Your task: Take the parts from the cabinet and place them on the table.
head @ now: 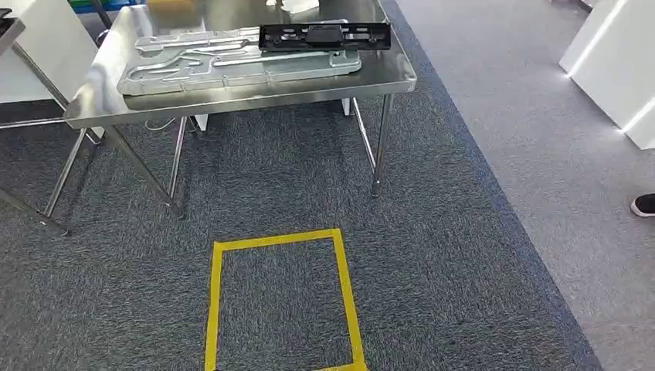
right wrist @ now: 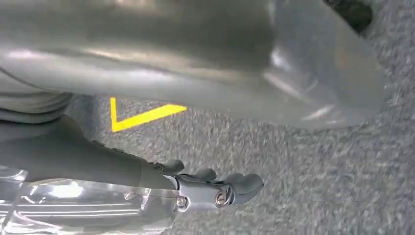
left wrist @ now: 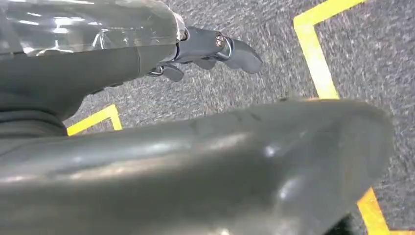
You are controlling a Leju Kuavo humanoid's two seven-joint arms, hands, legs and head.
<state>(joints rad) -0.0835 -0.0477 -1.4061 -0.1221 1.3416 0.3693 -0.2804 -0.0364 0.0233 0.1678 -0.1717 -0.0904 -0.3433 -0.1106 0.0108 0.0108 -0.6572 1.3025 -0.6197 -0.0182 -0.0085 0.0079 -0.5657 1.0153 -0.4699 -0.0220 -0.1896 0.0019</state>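
On the steel table (head: 232, 102) ahead lie two parts: a large silver stamped metal panel (head: 232, 58) and, lying on top of its back right part, a long black plastic part (head: 324, 36). My left hand (left wrist: 205, 49) hangs over the grey carpet, fingers loosely extended, holding nothing. My right hand (right wrist: 215, 188) hangs the same way above the carpet with nothing in it. Both hands are well away from the table.
A yellow tape square (head: 282, 301) marks the carpet in front of the table. The legs of a second steel table (head: 46, 209) stand at the left. White furniture (head: 618, 62) stands at the right, and a person's dark shoe (head: 643, 205) is at the right edge.
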